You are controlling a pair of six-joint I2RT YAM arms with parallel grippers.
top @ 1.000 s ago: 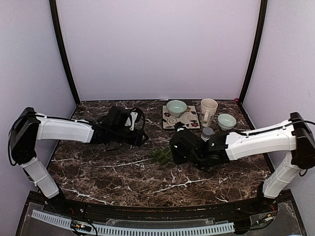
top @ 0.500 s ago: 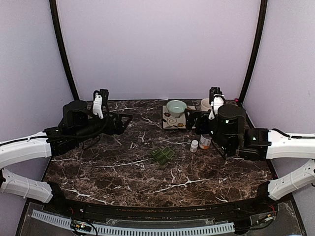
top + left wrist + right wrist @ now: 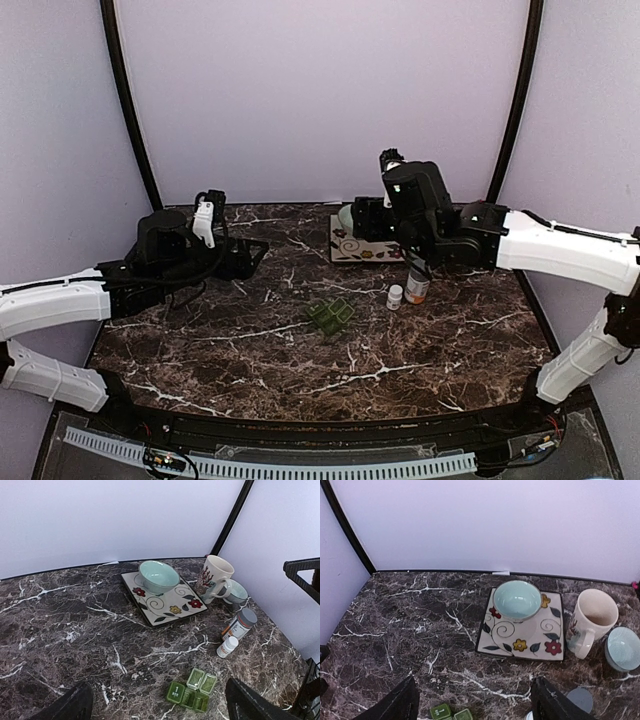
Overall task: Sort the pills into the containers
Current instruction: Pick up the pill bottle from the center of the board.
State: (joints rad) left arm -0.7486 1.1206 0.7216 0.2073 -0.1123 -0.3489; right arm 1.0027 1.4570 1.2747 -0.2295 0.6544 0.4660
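The left arm (image 3: 50,305) and right arm (image 3: 570,250) have white link shells, black joints and black cabled wrists.

My hand (image 3: 157,692) hangs spread wide over the worktop (image 3: 65,625); the green pill organiser (image 3: 192,696) lies well below my fingers (image 3: 75,706).

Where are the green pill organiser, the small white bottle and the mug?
green pill organiser (image 3: 192,692), left wrist view, middle of the strip
small white bottle (image 3: 225,650), left wrist view, its side wall
mug (image 3: 212,580), left wrist view, outer wall under the rim
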